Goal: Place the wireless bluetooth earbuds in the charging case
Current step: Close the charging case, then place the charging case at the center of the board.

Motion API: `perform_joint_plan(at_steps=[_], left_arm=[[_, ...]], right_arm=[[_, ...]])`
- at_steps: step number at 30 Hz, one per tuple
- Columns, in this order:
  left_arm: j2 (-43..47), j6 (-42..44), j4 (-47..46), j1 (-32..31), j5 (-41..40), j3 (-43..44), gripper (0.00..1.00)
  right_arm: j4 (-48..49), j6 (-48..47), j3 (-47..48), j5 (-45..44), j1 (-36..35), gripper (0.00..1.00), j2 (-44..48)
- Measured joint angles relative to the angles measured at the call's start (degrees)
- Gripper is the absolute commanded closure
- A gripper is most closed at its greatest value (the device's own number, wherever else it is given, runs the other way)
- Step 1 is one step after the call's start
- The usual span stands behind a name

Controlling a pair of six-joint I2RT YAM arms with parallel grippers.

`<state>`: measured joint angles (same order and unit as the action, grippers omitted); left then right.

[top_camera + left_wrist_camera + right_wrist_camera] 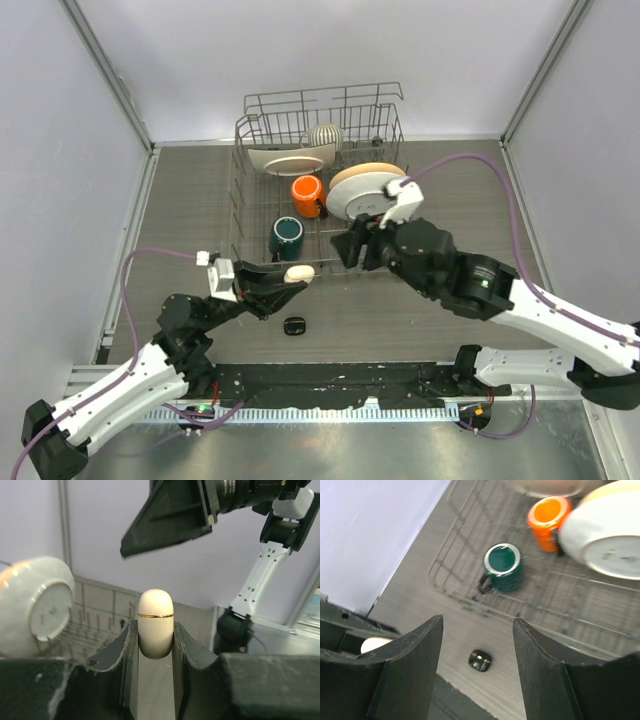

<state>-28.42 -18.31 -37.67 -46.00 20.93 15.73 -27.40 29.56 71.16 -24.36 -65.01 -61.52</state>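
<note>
My left gripper (pixel 288 279) is shut on a cream-white oval charging case (pixel 299 272) with a thin gold seam. In the left wrist view the case (pixel 155 622) stands upright between the two dark fingers, its lid shut, with my left gripper (pixel 156 632) clamped round its lower half. A small black charging case (pixel 294 326) lies on the table just in front; the right wrist view shows the black case (pixel 480 660) far below. My right gripper (pixel 350 247) hovers open above and to the right of the cream case, and nothing sits in my right gripper (pixel 477 625). The earbuds are out of view.
A wire dish rack (pixel 243 200) stands behind both grippers. It holds a green mug (pixel 287 236), an orange mug (pixel 307 192), a tilted cream plate (pixel 362 190) and a white dish (pixel 290 160). Frame posts and side walls bound the table.
</note>
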Motion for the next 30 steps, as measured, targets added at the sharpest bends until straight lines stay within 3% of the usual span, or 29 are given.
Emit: perform_joint_plan(at_steps=[8, 13, 21, 30], left_arm=[[-9.0, -13.5, 4.7, -2.2, 1.8, 0.0, 1.0], [-19.4, -17.0, 5.5, -9.7, -0.7, 0.0, 1.0], [-40.0, -21.8, 1.3, -17.1, -7.7, 0.2, 1.0], [-55.7, -22.9, -1.4, -24.5, -21.6, 5.4, 0.85]], right_arm=[[0.2, 3.6, -6.9, -12.0, 2.3, 0.37, 12.6], [-0.2, 6.2, -9.3, -14.3, 2.3, 0.37, 14.4], [-1.4, 8.4, -11.5, -14.6, 2.3, 0.37, 13.7], [-1.4, 8.8, -11.7, -14.6, 2.3, 0.37, 12.7]])
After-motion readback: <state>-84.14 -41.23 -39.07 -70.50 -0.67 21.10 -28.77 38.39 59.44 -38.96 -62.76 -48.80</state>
